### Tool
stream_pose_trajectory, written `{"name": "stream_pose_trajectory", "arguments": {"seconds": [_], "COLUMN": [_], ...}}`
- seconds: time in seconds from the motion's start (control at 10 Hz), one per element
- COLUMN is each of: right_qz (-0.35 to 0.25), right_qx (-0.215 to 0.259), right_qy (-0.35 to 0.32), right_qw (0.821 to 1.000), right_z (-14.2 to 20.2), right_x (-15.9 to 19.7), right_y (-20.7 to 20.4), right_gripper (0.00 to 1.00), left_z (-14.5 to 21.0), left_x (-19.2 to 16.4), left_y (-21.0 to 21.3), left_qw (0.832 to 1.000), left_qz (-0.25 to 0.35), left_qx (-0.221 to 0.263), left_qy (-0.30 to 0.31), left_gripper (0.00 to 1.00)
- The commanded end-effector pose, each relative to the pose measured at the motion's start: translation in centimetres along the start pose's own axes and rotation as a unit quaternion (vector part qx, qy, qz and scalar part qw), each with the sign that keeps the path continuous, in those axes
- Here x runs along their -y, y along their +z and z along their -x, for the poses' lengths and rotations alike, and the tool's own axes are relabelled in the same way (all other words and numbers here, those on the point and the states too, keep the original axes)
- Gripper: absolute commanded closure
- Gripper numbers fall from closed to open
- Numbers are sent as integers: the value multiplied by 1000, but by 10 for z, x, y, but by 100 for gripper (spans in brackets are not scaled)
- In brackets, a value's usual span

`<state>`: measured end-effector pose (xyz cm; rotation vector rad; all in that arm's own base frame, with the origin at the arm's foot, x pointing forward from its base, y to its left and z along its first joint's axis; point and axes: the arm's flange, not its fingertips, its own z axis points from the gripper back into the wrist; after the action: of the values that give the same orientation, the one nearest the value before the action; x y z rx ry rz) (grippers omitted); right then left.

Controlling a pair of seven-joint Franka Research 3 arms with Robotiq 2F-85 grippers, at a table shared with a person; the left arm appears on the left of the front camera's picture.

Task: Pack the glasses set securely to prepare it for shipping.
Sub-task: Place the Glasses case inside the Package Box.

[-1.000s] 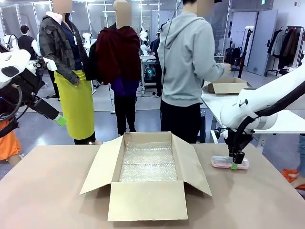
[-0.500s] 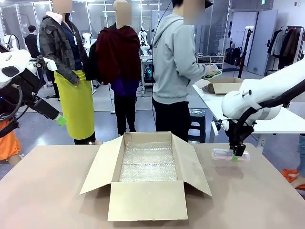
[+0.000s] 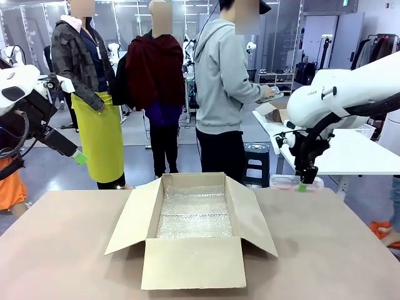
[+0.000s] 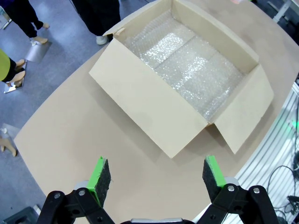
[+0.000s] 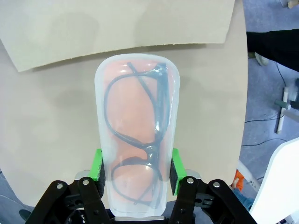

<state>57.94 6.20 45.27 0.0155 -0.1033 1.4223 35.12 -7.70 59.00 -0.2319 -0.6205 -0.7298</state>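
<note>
Above the right side of the desk (image 3: 325,250), near its far edge, the pale pink glasses case (image 3: 294,182) is held clear of the surface. It is pinched across its short width by the right jaws, and the green pads (image 5: 96,164) are pressed against both long sides near the middle. Through the translucent lid, dark spectacles (image 5: 135,140) are seen against a pink lining in the right wrist view. The case is carried roughly level, to the right of the cardboard box (image 3: 194,262) and apart from it. At the middle of the desk the box is set open with its flaps folded outward, and its floor is lined with bubble wrap (image 3: 195,215). Off the left edge of the desk, the left jaws are held high and spread wide, with nothing between them, and the open box is seen below them in the left wrist view. Beyond the far edge, a person in a grey hoodie (image 3: 222,81) is turned toward another table.
</note>
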Motion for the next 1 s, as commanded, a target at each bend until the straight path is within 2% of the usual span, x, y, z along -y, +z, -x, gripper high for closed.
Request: {"name": "stream_pose_trajectory", "arguments": {"seconds": [0.0,0.4,0.5,0.7,0.9], "right_qz": [-2,-2,-2,26,15], "right_qx": [-1,-1,-1,-7,-31], "right_qy": [4,4,-3,42,86], "right_qw": [1000,1000,1000,999,996], "right_z": [6,6,5,-41,-108], "right_x": [2,2,2,1,2], "right_y": [-3,-3,-3,36,56], "right_gripper": [64,64,36,36,36], "left_z": [-1,-1,-1,-1,-1], "left_x": [-1,-1,-1,-1,-1], "left_y": [3,3,3,3,3], "left_qw": [1000,1000,1000,1000,1000], "left_qz": [2,2,2,2,2], "left_qx": [3,3,3,3,3], "left_qy": [-4,-4,-4,-4,-4], "left_gripper": [0,0,0,0,0]}}
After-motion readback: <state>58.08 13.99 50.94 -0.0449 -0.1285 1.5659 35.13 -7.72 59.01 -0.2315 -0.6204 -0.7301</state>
